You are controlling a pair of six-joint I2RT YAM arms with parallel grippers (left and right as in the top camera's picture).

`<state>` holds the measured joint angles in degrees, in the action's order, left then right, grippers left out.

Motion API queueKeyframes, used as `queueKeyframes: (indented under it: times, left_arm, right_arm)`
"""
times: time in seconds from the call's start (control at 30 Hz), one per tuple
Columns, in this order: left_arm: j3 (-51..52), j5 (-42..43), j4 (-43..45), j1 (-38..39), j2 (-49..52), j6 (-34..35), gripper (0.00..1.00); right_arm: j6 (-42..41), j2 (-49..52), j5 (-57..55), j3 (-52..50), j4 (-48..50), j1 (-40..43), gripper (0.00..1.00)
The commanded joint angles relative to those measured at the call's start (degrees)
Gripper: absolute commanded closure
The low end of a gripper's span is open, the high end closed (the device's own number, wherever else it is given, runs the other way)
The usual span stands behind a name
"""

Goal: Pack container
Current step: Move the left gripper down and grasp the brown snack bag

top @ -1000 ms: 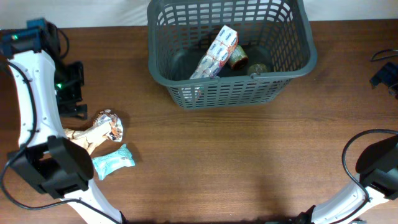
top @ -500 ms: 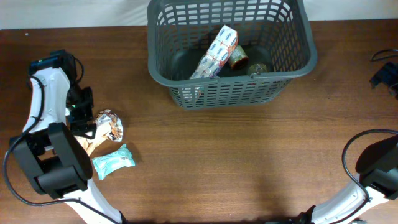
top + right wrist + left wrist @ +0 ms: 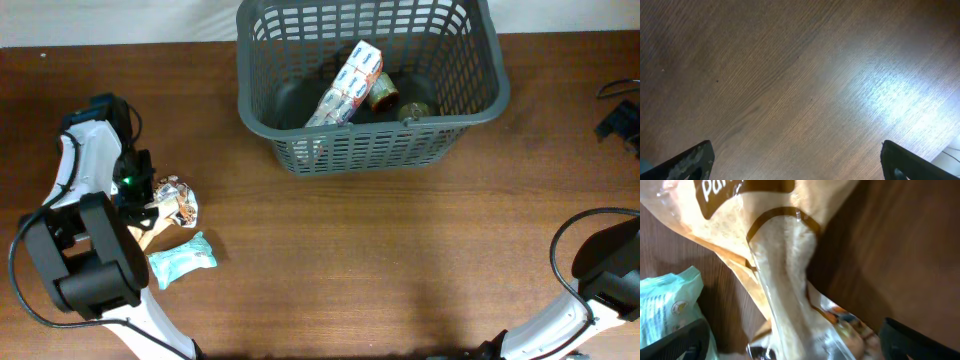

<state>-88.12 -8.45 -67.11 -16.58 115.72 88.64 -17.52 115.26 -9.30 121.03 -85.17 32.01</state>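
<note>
Overhead, the container (image 3: pixel 470 100) sat at 12 o'clock on the brown wooden table (image 3: pixel 400 260), close to its far edge. Inside it a white packet with red and blue print (image 3: pixel 350 85) lay near the middle, with a brown round can (image 3: pixel 383 93) just beside it at 3 o'clock. Well apart from the basket, at 9 o'clock on the table, the left gripper (image 3: pixel 140 200) hung over a clear bag with a tan label (image 3: pixel 172 203). A teal packet (image 3: pixel 183 257) lay just beside that bag, toward 6 o'clock. The right arm (image 3: pixel 605 265) stood at 4 o'clock, most of it out of frame.

In the left wrist view, the bag (image 3: pixel 782 270) filled the middle, its pale contents showing through the clear film and running from 11 o'clock down to 6 o'clock. The two dark fingertips (image 3: pixel 687 342) showed only at the 7 and 5 o'clock corners, spread wide with the bag between them and not pinching it. The teal packet (image 3: pixel 667 305) lay at 8 o'clock, beside the bag; whether they touched I could not tell.

In the right wrist view, the right gripper (image 3: pixel 797 162) looked down on bare wood with a bright glare patch at 4 o'clock. Its jaws were spread far apart, one tip at each lower corner, nothing between them.
</note>
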Motion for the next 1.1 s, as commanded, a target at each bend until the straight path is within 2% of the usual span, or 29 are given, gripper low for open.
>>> queueKeyframes:
  times: [0.0, 0.33, 0.47, 1.0, 1.07]
  left_arm:
    - [2.97, 0.02, 2.36, -0.46, -0.17, 0.61, 0.0]
    - [7.5, 0.07, 9.01, -0.46, -0.17, 0.2, 0.0]
    - [9.49, 0.33, 12.76, -0.46, -0.17, -2.6, 0.0]
    - [13.68, 1.57, 16.11, -0.46, -0.17, -2.6, 0.0]
    - [13.68, 1.57, 16.11, -0.46, -0.17, -2.6, 0.1]
  right_arm:
    - [0.31, -0.57, 0.11, -0.24, 0.15, 0.22, 0.01]
    - [0.31, -0.57, 0.11, -0.24, 0.15, 0.22, 0.01]
    - [0.31, -0.57, 0.11, -0.24, 0.15, 0.22, 0.01]
    - [0.31, -0.57, 0.11, -0.24, 0.15, 0.22, 0.01]
    - [0.31, -0.57, 0.11, -0.24, 0.15, 0.22, 0.01]
